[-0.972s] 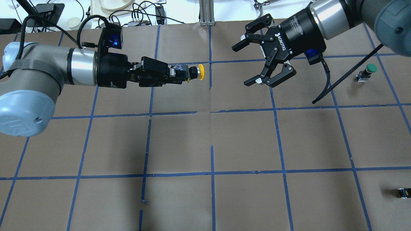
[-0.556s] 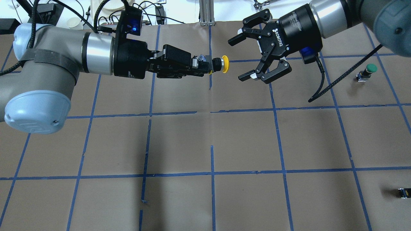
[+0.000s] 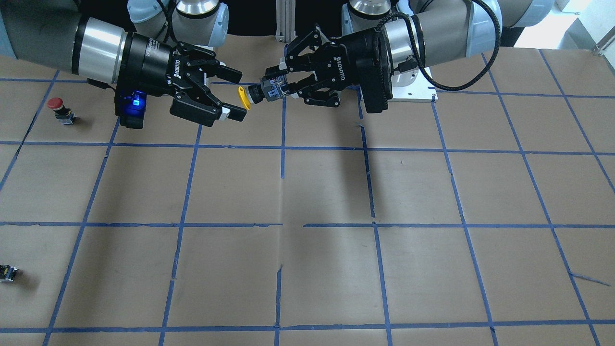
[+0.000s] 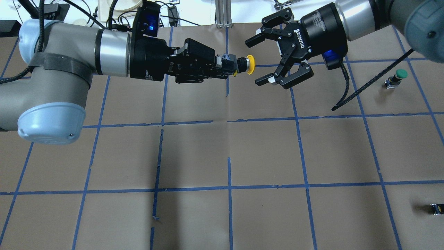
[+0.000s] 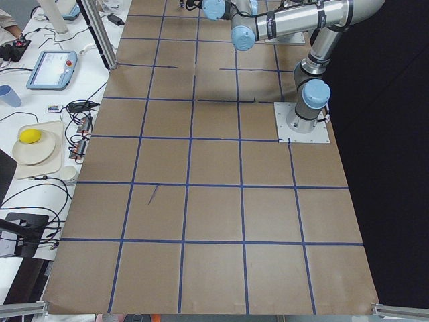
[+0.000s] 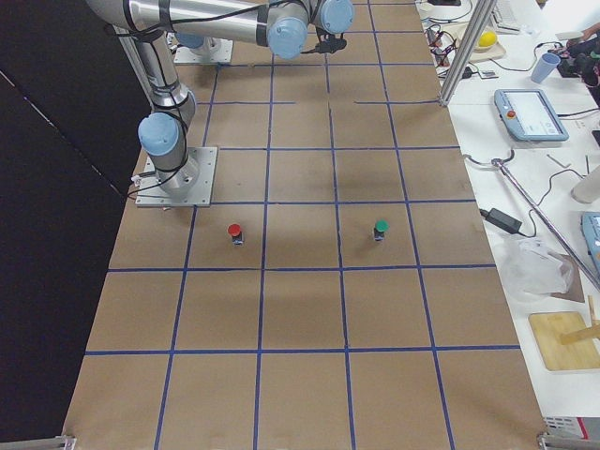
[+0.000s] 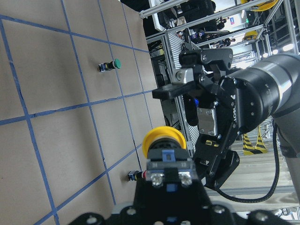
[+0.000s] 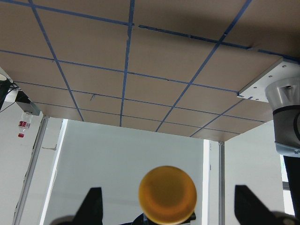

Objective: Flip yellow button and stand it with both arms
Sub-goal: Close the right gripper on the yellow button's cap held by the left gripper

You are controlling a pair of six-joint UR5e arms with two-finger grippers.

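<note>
Yellow cap outward, the yellow button (image 4: 250, 64) is in the air above the table (image 4: 263, 152), its blocky body clamped in the left gripper (image 4: 227, 67). The right gripper (image 4: 255, 61) is spread wide just beyond the cap, apart from it. The hand-over looks risky to me: fingers closing off-centre on that smooth dome could squeeze it out, and an early release by the left gripper would drop it.

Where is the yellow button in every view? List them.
Front-facing: yellow button top, left of centre.
Overhead: yellow button top, right of centre.
Exterior left: not in it.
Exterior right: not in it.
Left wrist: yellow button bottom centre.
Right wrist: yellow button bottom centre.
Landmark: open right claw facing its cap.
</note>
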